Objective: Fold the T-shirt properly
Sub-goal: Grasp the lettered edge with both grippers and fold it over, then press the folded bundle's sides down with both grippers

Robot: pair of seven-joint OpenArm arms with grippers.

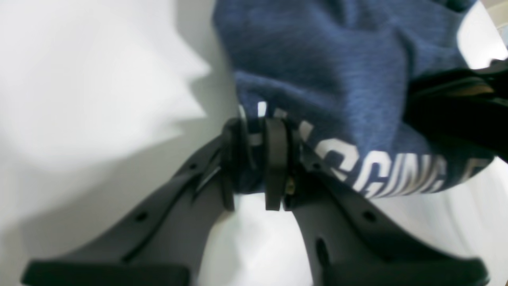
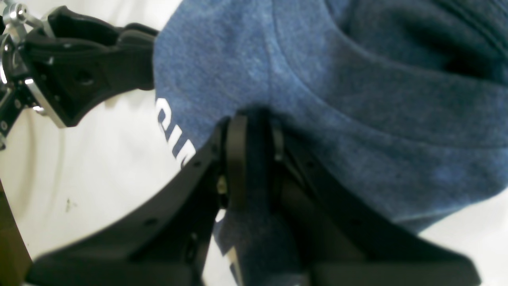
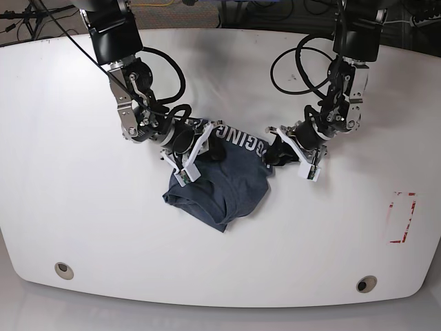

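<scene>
The T-shirt lies crumpled mid-table, a dark heathered blue bundle with its white lettering along the far edge. In the left wrist view my left gripper is shut on the T-shirt, pinching the fabric edge beside the lettering. In the base view the left gripper sits at the bundle's right end. My right gripper is shut on a fold of the T-shirt. In the base view the right gripper holds the bundle's upper left. The fabric spans between both grippers.
The white table has a red rectangle mark near its right edge. Two round holes sit near the front edge. Black cables loop off both arms at the back.
</scene>
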